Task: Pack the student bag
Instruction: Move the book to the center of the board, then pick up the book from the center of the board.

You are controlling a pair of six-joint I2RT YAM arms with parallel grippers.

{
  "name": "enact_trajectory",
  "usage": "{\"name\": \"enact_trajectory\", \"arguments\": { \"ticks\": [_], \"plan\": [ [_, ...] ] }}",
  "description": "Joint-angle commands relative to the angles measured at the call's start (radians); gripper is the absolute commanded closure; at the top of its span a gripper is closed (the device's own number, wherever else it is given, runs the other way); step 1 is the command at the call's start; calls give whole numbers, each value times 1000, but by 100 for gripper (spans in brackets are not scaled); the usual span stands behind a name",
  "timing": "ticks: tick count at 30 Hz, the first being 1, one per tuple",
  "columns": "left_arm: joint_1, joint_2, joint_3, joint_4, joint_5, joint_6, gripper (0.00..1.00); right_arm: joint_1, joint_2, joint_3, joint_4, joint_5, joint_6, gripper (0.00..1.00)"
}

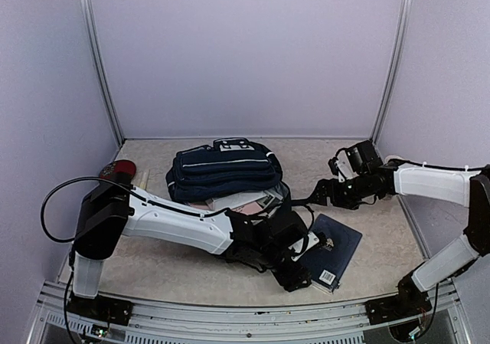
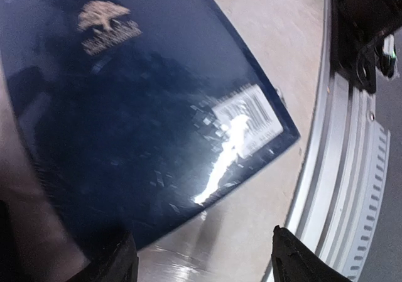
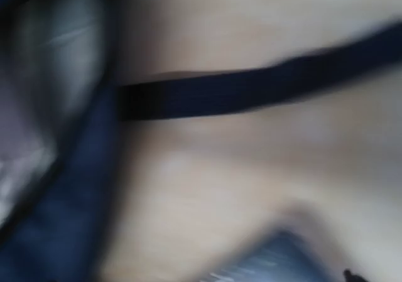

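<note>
L gripper (image 2: 201, 257) wide by book (image 2: 144, 106), bag (image 1: 222, 168) beyond

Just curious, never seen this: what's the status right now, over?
Left gripper open over navy book. Right gripper by black strap, jaws open. Student bag behind, book not yet in. Strap trails across table.

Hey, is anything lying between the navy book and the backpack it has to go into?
Yes. The left arm stretches across the table between the book and the backpack. A black strap also trails from the backpack across the table just behind the book.
</note>
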Motion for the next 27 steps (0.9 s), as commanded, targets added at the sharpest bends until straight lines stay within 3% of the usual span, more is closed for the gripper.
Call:
{"name": "enact_trajectory", "arguments": {
  "ticks": [1,9,14,16,22,27],
  "plan": [
    [55,-46,-20,105,-48,-102,29,-10,-84,-25,-241,305,70,3],
    [83,-56,-1,182,-76,-132,28,-12,-233,-147,-352,313,197,1],
    [159,67,69,183,33,-299,40,-19,-282,-199,-374,260,242,0],
    [162,89,75,203,32,-326,40,-19,-281,-222,-377,236,251,0],
    [152,162,133,181,57,-334,41,-20,-279,-359,-156,23,300,1],
    [160,193,138,189,102,-359,41,-20,-235,-386,-39,-56,289,2]
  ]
}}
